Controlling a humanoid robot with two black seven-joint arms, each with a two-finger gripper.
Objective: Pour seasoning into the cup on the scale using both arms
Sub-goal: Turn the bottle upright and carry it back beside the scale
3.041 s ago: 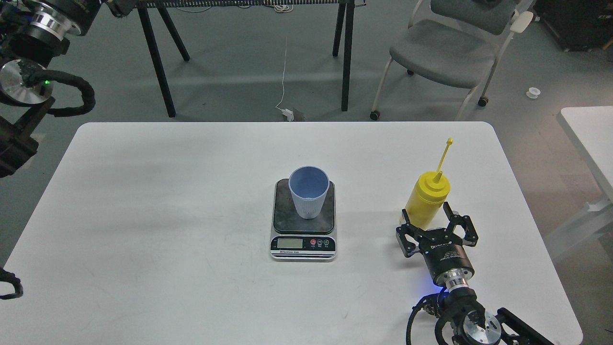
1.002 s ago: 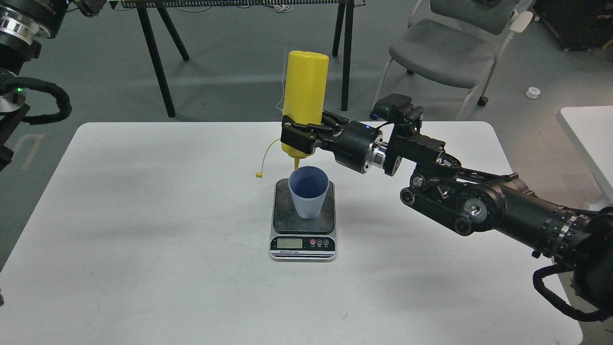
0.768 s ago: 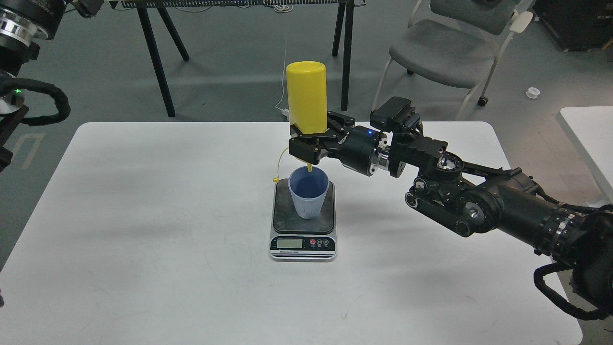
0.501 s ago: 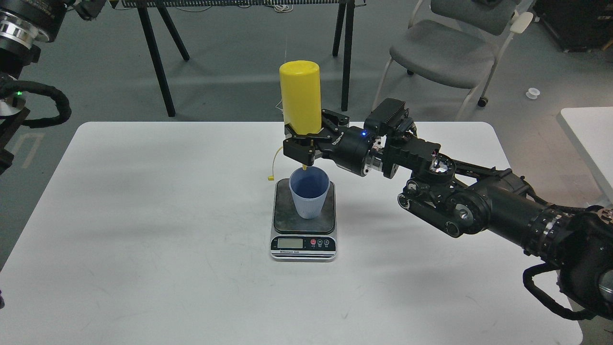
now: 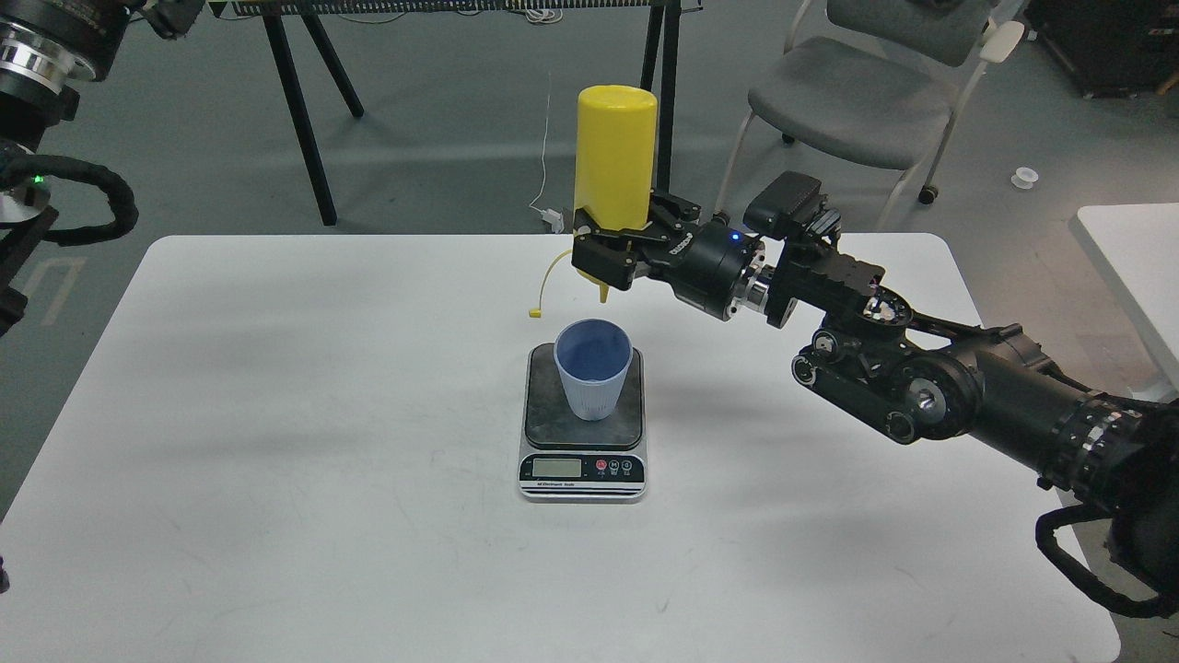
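The yellow seasoning bottle [image 5: 614,157] is upside down, nozzle pointing down, held above and slightly behind the light-blue ribbed cup [image 5: 594,368]. Its cap strap hangs down to the left of the nozzle. My right gripper [image 5: 615,250] is shut on the bottle near its nozzle end; the right arm reaches in from the lower right. The cup stands upright on the dark plate of the scale [image 5: 583,470] at the middle of the white table [image 5: 276,414]. The nozzle tip is a little above the cup's rim, clear of it. Only upper parts of my left arm [image 5: 37,110] show at the top left; its gripper is out of view.
A grey chair [image 5: 866,92] and black table legs [image 5: 309,120] stand on the floor beyond the table's far edge. A second white table [image 5: 1133,267] edges in at the right. A white cable lies on the floor behind.
The right gripper picked the bottle up from the table's right side, turned it over above the cup, dipped the nozzle toward the cup, and has now risen and shifted slightly right.
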